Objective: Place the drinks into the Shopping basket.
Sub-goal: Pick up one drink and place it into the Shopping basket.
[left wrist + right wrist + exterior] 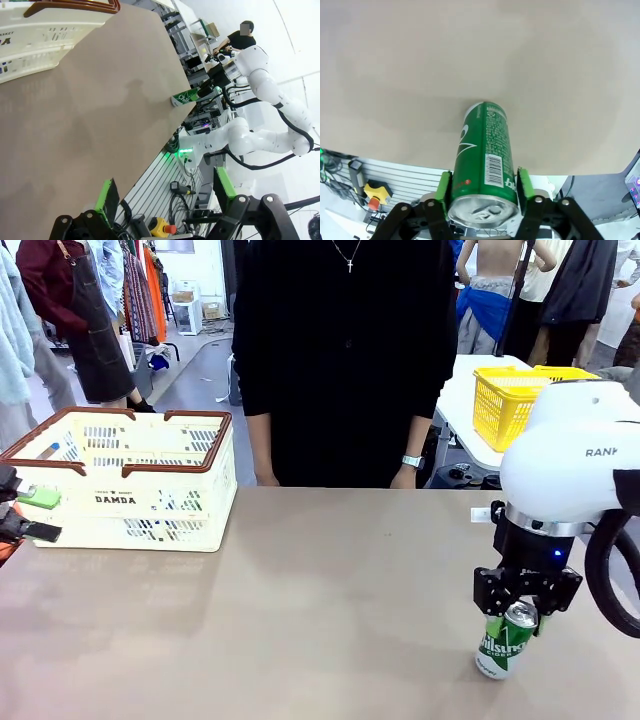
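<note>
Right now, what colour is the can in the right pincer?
Green with white lettering and a silver top; the can shows best in the right wrist view.

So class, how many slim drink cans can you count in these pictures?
1: a green slim drink can with white lettering stands near the table's right front edge, between the right gripper's green pads. Others may be hidden inside the cream slotted plastic basket.
</note>
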Motion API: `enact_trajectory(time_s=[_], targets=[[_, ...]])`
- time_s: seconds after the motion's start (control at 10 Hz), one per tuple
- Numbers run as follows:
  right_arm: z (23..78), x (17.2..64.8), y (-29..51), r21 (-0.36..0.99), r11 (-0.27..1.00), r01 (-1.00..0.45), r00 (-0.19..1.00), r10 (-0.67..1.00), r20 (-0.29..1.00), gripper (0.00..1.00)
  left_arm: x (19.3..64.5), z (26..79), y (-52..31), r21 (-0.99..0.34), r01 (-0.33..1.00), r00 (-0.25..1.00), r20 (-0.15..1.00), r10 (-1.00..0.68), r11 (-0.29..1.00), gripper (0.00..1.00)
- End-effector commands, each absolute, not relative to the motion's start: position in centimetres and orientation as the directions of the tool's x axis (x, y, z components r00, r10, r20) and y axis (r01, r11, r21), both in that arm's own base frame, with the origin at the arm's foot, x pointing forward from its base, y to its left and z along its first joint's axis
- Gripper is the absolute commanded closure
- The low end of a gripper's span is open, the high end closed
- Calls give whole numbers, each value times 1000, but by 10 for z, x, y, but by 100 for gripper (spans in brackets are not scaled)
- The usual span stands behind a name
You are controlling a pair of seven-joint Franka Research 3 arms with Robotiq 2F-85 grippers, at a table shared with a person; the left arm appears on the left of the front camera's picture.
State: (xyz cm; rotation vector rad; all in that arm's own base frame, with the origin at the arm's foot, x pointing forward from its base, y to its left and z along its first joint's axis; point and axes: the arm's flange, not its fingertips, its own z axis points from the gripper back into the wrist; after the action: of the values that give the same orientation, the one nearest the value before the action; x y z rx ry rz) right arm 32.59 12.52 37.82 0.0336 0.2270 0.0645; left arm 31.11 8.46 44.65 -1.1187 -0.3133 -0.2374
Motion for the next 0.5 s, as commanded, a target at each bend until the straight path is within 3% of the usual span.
enact_trajectory(time_s=[0.0,0.4], targets=[[355,297,113,12,996,-88,976,89,-201,100,310,450,84,-850,336,932,362,-14,404,0],[359,300,116,11,993,-117,974,117,-196,100,310,450,84,-850,336,932,362,-14,404,0]])
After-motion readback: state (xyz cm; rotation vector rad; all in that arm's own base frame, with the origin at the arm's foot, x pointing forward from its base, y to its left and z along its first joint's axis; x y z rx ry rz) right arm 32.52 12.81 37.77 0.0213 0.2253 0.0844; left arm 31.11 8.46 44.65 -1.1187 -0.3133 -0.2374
